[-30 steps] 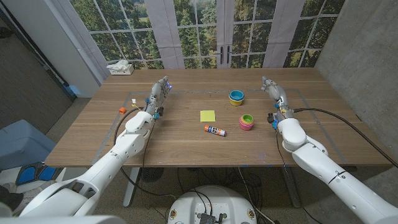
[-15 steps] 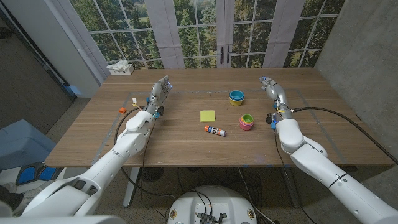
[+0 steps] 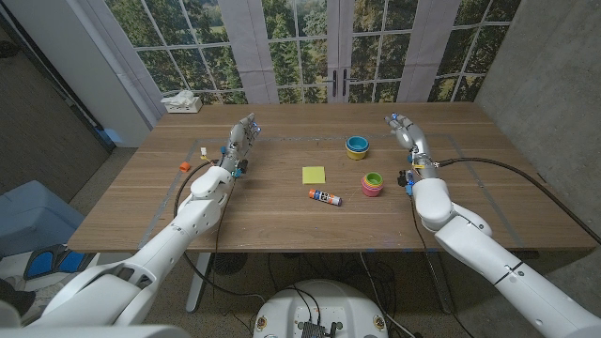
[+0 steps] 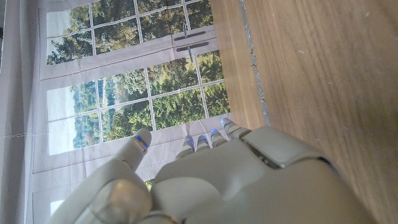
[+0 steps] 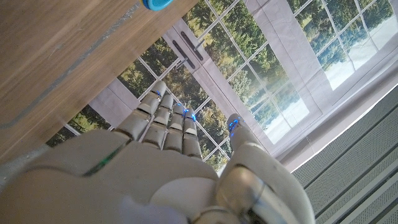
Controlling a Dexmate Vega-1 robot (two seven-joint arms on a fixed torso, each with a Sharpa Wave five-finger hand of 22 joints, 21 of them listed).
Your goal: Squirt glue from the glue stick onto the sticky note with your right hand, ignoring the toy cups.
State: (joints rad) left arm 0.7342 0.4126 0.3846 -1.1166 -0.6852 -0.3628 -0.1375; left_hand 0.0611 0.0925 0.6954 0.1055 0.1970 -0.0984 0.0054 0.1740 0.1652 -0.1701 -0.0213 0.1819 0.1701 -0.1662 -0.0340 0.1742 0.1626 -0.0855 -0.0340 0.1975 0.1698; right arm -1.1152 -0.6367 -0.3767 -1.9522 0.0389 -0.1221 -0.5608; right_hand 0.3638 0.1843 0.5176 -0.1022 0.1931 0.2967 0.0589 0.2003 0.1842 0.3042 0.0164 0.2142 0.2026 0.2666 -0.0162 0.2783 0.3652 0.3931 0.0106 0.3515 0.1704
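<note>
- Your right robot hand (image 3: 406, 130) is raised over the far right of the counter (image 3: 282, 221), fingers apart and holding nothing; your left robot hand (image 3: 241, 139) stands on the far left side, fingers extended, also holding nothing.
- Reach first for the glue stick (image 3: 324, 195); it lies on its side near the middle, just in front of the sticky note (image 3: 314, 175) and apart from it.
- Bring the right robot hand down and inward; take the stick across its barrel so its tip can point at the note.
- Mind the pink toy cups (image 3: 373, 183), which sit between your robot hand and the stick; go around their near side; the blue cups (image 3: 357, 145) sit farther back, out of the way.
</note>
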